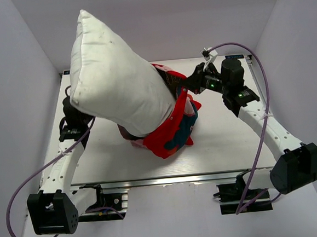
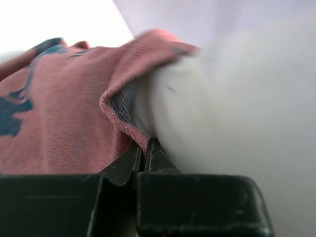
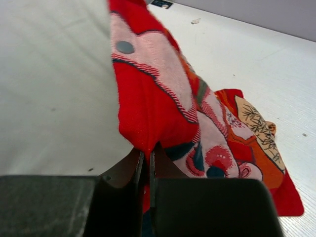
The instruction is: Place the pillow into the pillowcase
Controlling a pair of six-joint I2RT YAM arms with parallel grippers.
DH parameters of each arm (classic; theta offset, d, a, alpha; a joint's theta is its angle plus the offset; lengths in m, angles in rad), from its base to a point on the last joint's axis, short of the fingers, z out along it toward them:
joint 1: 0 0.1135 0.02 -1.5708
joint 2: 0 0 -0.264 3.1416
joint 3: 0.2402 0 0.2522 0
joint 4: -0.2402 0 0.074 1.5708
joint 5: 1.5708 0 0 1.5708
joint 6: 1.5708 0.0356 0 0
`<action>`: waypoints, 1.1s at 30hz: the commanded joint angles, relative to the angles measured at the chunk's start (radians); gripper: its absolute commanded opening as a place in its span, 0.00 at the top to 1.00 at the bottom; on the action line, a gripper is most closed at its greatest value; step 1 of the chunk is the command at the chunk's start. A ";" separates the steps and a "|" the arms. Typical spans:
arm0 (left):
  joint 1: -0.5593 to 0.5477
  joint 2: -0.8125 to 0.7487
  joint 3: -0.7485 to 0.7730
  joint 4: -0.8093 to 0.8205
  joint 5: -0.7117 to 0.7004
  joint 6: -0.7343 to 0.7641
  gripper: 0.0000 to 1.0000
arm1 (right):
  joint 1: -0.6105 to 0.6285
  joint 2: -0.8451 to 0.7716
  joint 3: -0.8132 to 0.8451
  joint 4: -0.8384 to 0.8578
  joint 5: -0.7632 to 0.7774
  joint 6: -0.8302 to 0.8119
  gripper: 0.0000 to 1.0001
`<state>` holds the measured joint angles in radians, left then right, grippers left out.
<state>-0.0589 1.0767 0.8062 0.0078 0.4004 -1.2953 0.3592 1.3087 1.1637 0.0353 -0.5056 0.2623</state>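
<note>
left gripper [image 2: 145, 149]: pinched shut on the pillowcase [image 2: 64, 113] hem, against the pillow [image 2: 237, 108]
right gripper [image 3: 147, 154]: clamped on the pillowcase's red edge
pillow: lower end inside the pillowcase mouth, the rest sticking out, tilted up
pillowcase: closed end bunched on the table [image 1: 231, 140]

This looks like a robotics lab, more exactly a small test cell. A white table [image 1: 231, 140] stands inside a booth with plain pale walls [image 1: 13, 80] on three sides. A metal rail [image 1: 169, 180] runs along its near edge. Two robot arms, the left arm [image 1: 58, 170] and the right arm [image 1: 269, 126], rise there from black bases [image 1: 52, 213]. Purple cables [image 1: 234, 43] hang loose from them. A small green light [image 1: 213, 84] glows on the right arm.
</note>
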 commanded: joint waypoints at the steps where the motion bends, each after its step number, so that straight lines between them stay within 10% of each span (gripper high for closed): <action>1: -0.001 -0.032 0.071 0.167 0.029 0.025 1.00 | -0.003 -0.063 0.011 0.064 -0.073 0.028 1.00; 8: -0.001 0.119 0.145 0.545 0.181 -0.053 1.00 | 0.003 -0.072 -0.019 0.147 -0.091 0.078 1.00; 18: -0.007 0.272 0.465 0.900 0.460 -0.177 1.00 | -0.003 0.204 0.502 0.285 0.065 0.207 1.00; 21: -0.006 0.206 0.482 0.774 0.506 -0.120 1.00 | -0.020 0.209 0.608 0.339 0.006 0.224 1.00; 24: 0.007 0.181 0.527 0.315 0.451 0.113 1.00 | 0.096 0.094 0.500 0.439 -0.222 0.212 1.00; 26: 0.025 0.212 0.573 0.102 0.341 0.168 1.00 | 0.237 -0.003 0.400 0.373 -0.295 -0.038 1.00; 29: 0.037 0.270 0.605 0.125 0.275 0.122 1.00 | 0.478 -0.173 0.165 0.262 -0.213 -0.233 1.00; 33: 0.037 0.341 0.753 0.121 0.287 0.110 1.00 | 0.402 -0.110 0.186 0.210 0.081 -0.355 1.00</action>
<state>-0.0174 1.3762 1.4467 0.2031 0.7406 -1.2091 0.8619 1.1522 1.2907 0.1684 -0.6395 0.0917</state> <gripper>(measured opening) 0.085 0.049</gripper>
